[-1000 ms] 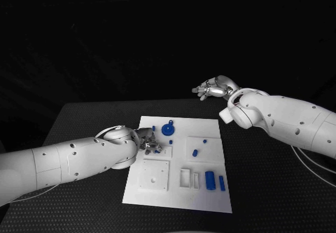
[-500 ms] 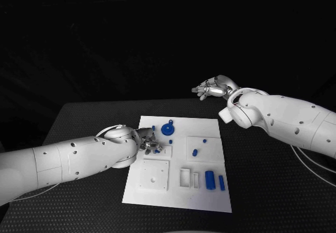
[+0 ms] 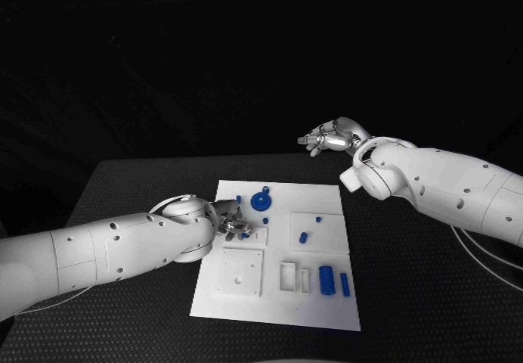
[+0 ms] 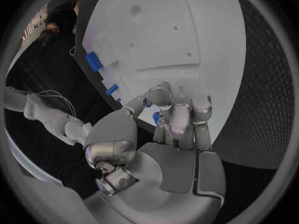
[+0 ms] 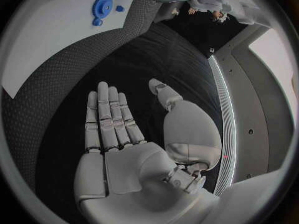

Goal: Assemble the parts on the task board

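Parts lie spread over the board (image 3: 327,198), the white plate in the middle of my tabletop (image 3: 131,189). From the head camera I see a blue disc (image 3: 261,202) near the far edge, a small peg (image 3: 318,218) and a short piece (image 3: 304,237) in a raised square on the right, and a fat cylinder (image 3: 326,280) with a thin bar (image 3: 345,284) just beside it near the front right. A white square block (image 3: 239,272) sits at the front left, next to a slotted white holder (image 3: 293,277).

My left robot hand (image 3: 232,224) is low over the board's left side, just in front of the disc. In the left wrist camera its fingers (image 4: 181,119) are curled together with a small blue piece (image 4: 156,117) showing between the fingertips, so I read it as pinching that part, close to the board surface.

My right robot hand (image 3: 328,137) is raised well behind the board, past the far right of the tabletop. The right wrist camera shows it (image 5: 115,122) flat, fingers straight and side by side, thumb out to the side, holding nothing.

Against the frames from a second and half a second ago I see almost no difference: both arms sit where they were, the left fingertips are at the same spot on the board, and every loose part lies unmoved.
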Motion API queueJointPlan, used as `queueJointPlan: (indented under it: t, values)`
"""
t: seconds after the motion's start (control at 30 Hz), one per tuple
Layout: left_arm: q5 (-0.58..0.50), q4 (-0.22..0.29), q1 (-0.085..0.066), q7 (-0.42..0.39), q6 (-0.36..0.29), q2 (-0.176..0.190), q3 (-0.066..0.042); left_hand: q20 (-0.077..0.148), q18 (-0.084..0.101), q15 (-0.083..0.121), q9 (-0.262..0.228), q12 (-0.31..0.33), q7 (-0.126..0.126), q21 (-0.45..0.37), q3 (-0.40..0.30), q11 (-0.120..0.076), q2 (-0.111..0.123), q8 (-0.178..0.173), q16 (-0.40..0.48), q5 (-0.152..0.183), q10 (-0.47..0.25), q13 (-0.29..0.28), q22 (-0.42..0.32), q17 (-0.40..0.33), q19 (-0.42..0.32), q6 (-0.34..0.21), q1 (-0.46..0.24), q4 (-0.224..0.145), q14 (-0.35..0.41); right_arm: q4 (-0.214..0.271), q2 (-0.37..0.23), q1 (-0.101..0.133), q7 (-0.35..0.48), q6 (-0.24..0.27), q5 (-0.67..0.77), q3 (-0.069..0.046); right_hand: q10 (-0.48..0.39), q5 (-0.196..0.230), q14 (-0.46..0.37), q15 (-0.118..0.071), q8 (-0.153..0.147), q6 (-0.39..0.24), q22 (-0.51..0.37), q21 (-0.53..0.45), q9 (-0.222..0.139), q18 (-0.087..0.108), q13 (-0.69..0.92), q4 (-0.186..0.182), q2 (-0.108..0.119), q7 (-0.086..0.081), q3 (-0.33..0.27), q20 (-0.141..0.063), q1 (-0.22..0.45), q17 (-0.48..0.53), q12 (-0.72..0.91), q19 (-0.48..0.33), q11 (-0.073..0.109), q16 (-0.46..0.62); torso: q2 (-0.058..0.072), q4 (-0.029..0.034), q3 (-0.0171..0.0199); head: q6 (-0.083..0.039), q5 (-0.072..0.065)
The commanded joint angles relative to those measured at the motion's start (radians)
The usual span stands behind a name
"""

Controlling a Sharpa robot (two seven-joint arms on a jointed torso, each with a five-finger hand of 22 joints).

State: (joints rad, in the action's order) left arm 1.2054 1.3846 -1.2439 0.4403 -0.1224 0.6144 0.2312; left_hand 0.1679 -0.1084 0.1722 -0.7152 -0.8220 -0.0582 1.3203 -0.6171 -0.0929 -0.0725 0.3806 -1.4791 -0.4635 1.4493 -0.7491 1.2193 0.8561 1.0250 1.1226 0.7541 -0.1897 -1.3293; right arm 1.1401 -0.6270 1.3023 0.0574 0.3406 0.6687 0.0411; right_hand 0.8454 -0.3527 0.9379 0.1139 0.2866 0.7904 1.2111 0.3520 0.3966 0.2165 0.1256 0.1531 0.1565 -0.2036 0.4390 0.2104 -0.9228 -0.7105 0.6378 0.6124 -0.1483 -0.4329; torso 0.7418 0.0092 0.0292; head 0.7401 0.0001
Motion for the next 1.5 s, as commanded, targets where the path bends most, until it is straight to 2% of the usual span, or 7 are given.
queueJointPlan:
  t: [0.03,0.27,0.6,1.07,1.3,1.5]
  values:
    - [-0.006,0.004,0.010,0.004,0.030,-0.007,0.007,0.085,-0.046,0.039,-0.001,-0.007,0.066,0.005,-0.142,-0.016,0.006,0.004,-0.005,-0.003,-0.013,0.002,0.000,0.003,0.003,0.139,-0.003,-0.089,0.009,0.000,0.001,-0.001,0.005,-0.016,0.000,0.000,-0.002,-0.005,-0.006,0.001,0.007,-0.003,0.001,-0.004,-0.002,-0.003,-0.001,0.000,-0.002,-0.006,-0.003,-0.001,0.005,-0.001,0.004,-0.008,-0.004,0.005,0.000,0.0002,-0.0003,0.002,0.000]
    - [-0.006,0.004,0.010,0.005,0.041,-0.007,0.007,0.085,-0.046,0.040,-0.002,-0.014,0.066,0.006,-0.152,-0.018,-0.011,0.008,-0.012,-0.001,-0.014,0.004,0.001,0.005,0.005,0.138,-0.022,-0.093,0.007,0.000,0.001,-0.002,0.005,-0.017,0.000,0.000,-0.002,-0.006,-0.006,0.001,0.007,-0.003,0.001,-0.004,-0.002,-0.003,-0.002,0.000,-0.002,-0.006,-0.004,-0.001,0.006,-0.001,0.005,-0.009,-0.004,0.005,0.000,0.0001,-0.0003,0.003,0.000]
    - [-0.001,0.003,0.010,0.006,0.038,-0.007,0.007,0.086,-0.047,0.041,-0.003,-0.018,0.067,0.006,-0.158,-0.018,-0.011,0.011,-0.015,-0.004,-0.015,0.005,0.001,0.011,0.005,0.138,-0.027,-0.097,0.005,-0.001,0.000,-0.002,0.004,-0.017,0.000,0.000,-0.002,-0.008,-0.007,0.001,0.007,-0.003,0.002,-0.005,-0.002,-0.003,-0.003,0.001,-0.002,-0.006,-0.005,0.000,0.005,-0.001,0.005,-0.010,-0.004,0.006,0.000,0.0000,0.0000,0.007,0.000]
    - [0.004,-0.007,0.010,0.009,0.053,-0.014,0.007,0.089,-0.051,0.044,-0.003,-0.030,0.069,0.006,-0.177,-0.022,0.035,0.018,-0.022,0.007,-0.018,0.015,-0.002,-0.003,0.013,0.135,0.015,-0.082,0.007,-0.001,0.001,-0.003,0.003,-0.021,0.001,0.000,-0.002,-0.008,-0.009,0.002,0.007,-0.004,0.003,-0.007,-0.003,-0.004,-0.005,0.002,-0.003,-0.006,-0.006,0.000,0.006,-0.001,0.006,-0.011,-0.004,0.007,0.000,-0.0014,0.0008,0.008,0.001]
    - [0.003,-0.017,0.010,0.003,0.096,-0.024,0.006,0.089,-0.050,0.044,-0.003,-0.032,0.069,0.006,-0.177,-0.023,0.039,0.019,-0.024,0.007,-0.018,0.017,-0.003,0.000,0.014,0.135,0.025,-0.079,0.005,-0.002,0.003,-0.004,0.003,-0.022,0.001,0.000,-0.003,-0.008,-0.011,0.003,0.007,-0.005,0.004,-0.008,-0.003,-0.004,-0.006,0.002,-0.002,-0.006,-0.007,0.001,0.006,-0.001,0.006,-0.013,-0.005,0.008,0.001,-0.0014,0.0005,0.008,-0.002]
    - [-0.002,-0.022,0.010,0.002,0.106,-0.028,0.006,0.088,-0.050,0.045,-0.003,-0.033,0.070,0.006,-0.177,-0.023,0.042,0.019,-0.025,0.007,-0.018,0.018,-0.003,0.000,0.013,0.135,0.030,-0.079,0.005,-0.001,0.003,-0.004,0.002,-0.023,0.001,0.000,-0.003,-0.009,-0.012,0.004,0.006,-0.005,0.004,-0.009,-0.004,-0.004,-0.007,0.002,-0.003,-0.006,-0.008,0.001,0.007,-0.001,0.006,-0.015,-0.005,0.009,0.001,-0.0014,0.0005,0.009,-0.003]
